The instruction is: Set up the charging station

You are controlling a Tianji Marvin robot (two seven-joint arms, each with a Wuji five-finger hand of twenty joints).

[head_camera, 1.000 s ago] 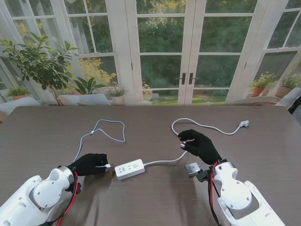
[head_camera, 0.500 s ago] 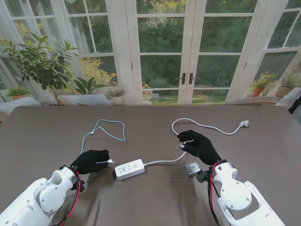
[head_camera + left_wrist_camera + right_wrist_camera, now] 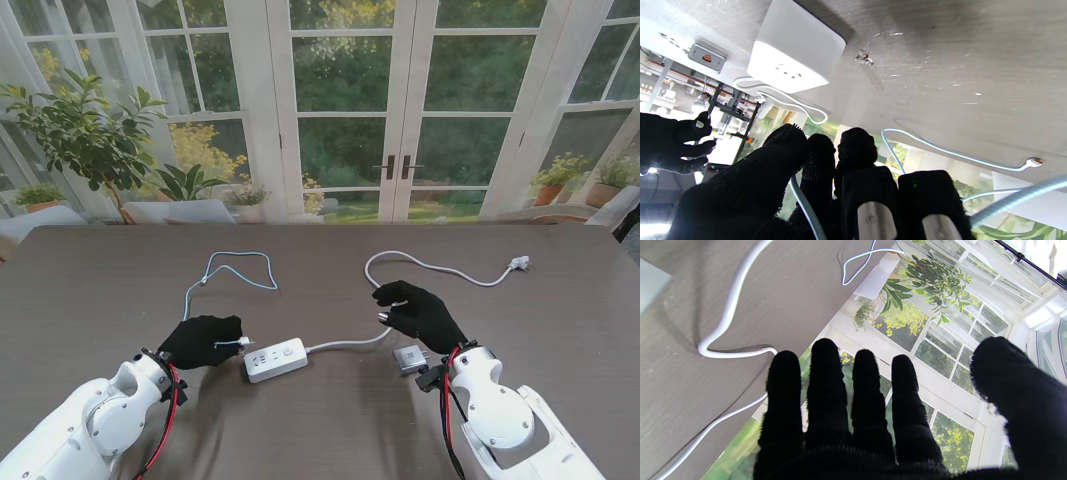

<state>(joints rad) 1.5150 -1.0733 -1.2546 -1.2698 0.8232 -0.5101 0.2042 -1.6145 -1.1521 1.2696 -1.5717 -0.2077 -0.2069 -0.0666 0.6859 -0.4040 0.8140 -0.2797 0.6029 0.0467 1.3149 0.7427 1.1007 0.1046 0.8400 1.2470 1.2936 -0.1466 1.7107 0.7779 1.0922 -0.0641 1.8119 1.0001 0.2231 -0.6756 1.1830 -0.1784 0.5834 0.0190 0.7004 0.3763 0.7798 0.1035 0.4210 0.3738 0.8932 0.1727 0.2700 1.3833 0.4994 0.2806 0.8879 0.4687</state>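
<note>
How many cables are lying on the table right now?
2. The thin light-blue charging cable loops on the left, one end held in the left robot hand. The thicker white power cord runs from the white rectangular power strip rightward to its plug.

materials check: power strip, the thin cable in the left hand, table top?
Power strip: looks like white moulded plastic, smooth, rounded corners, a soft sheen in the left wrist view.
Thin cable: pale blue-white, probably rubber or PVC jacket; it loops freely, and the left hand is shut on its plug end.
Table: dark brown wood-grain surface, matt; solid wood or laminate can't be told.
</note>
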